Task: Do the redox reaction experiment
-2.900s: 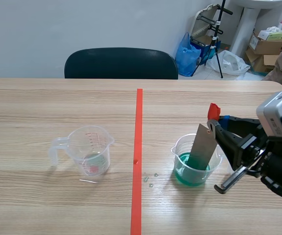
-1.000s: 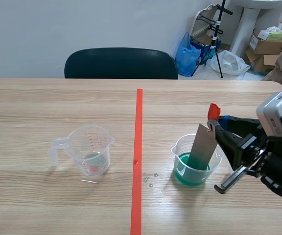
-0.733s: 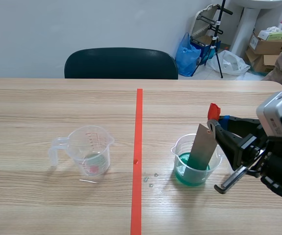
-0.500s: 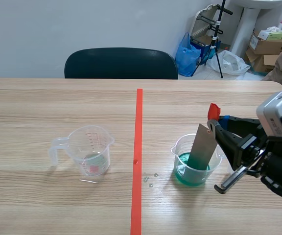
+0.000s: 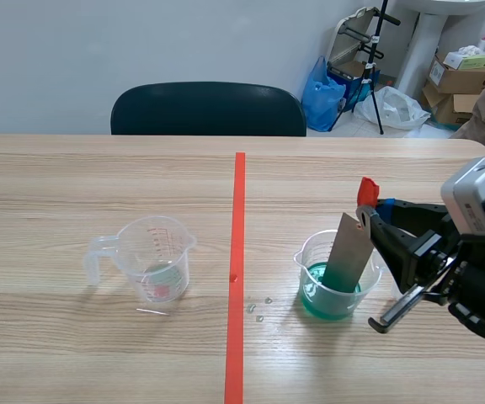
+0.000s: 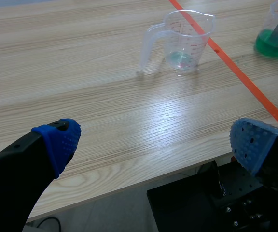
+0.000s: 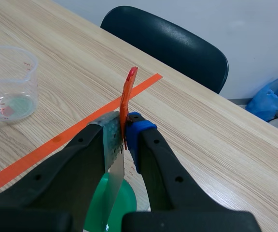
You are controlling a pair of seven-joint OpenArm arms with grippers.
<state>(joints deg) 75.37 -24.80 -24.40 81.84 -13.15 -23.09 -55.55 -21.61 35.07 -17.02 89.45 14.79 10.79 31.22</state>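
The desk (image 5: 74, 168) is pale wood-grain laminate running back to a plain grey-white wall (image 5: 141, 42).

The left gripper (image 6: 156, 142) hangs at the desk's near edge with its fingers spread wide and nothing between the blue pads (image 6: 62, 140). Well ahead of it stands a clear jug (image 5: 154, 257), upright, with red markings, its handle to the left and a thin film of green liquid at the bottom.

An orange-red tape line (image 5: 237, 252) runs from the near edge toward the far side, splitting the desk. Just right of it lie a few small clear droplets (image 5: 259, 307).

Next comes a clear beaker (image 5: 335, 278), about a third full of green liquid. A grey metal strip (image 5: 348, 252) leans in it, its lower end in the liquid and its top tilted to the right. The right gripper (image 5: 375, 220) comes in low from the right and pinches the strip's top end, together with a red tab (image 5: 366, 191) that sticks up above the fingers.

Behind the desk a black chair (image 5: 209, 109) stands at the middle. Further right on the floor are a blue bag (image 5: 322, 93), a black tripod (image 5: 377, 59) and cardboard boxes (image 5: 457, 80).
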